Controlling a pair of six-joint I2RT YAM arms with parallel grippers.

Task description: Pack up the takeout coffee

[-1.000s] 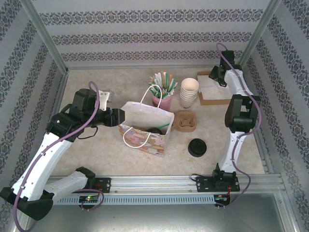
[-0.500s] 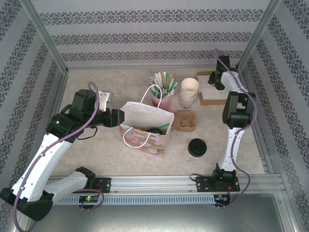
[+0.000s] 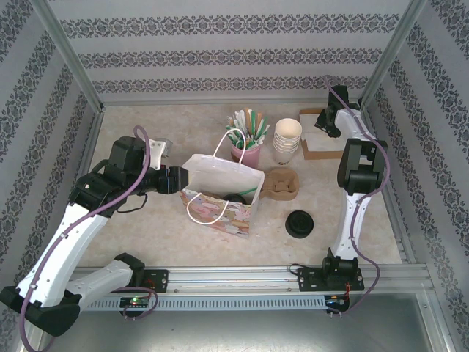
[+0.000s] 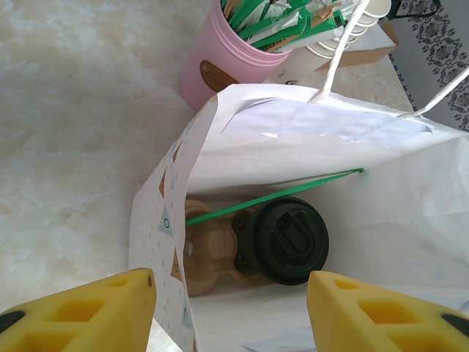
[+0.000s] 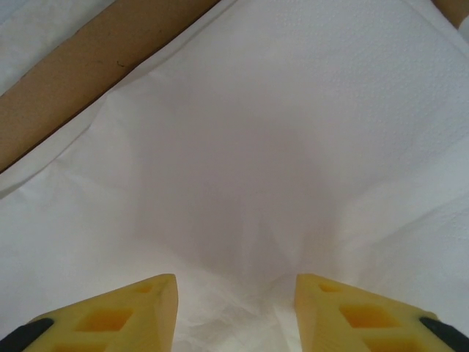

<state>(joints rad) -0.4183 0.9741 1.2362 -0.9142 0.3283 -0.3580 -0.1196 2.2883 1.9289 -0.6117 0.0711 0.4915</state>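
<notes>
The left jaws stand apart, their two yellow fingers (image 4: 80,308) at either side of the lower edge of the left wrist view, looking down into the open mouth of a white paper bag (image 4: 293,139). The bag's patterned near wall runs up between the fingers, just beside the left one, and nothing is clamped. The takeout coffee (image 4: 286,238) stands upright on the floor of the bag, seen from above as a round black lid, ahead of the jaws and nearer the right finger, well below them. It sits against a brown cardboard carrier (image 4: 201,253) that lies in the bag bottom, and a green straw (image 4: 278,194) slants across the bag just behind the lid. From above, the left arm (image 3: 110,183) reaches to the bag's left edge and the coffee (image 3: 236,196) shows as a dark disc inside the bag (image 3: 223,172). Behind the bag stands a pink cup of straws (image 3: 245,152), with a stack of cream cups (image 3: 287,139) to its right. To the right of the bag lie a second cardboard carrier (image 3: 282,183) and a low stack of black lids (image 3: 299,224). The right jaws are also apart, far from the bag at the back right, their yellow fingers (image 5: 110,315) just over white napkins (image 5: 256,147) in a brown tray (image 5: 95,59); the napkin puckers up between them, and whether they touch it is unclear.
</notes>
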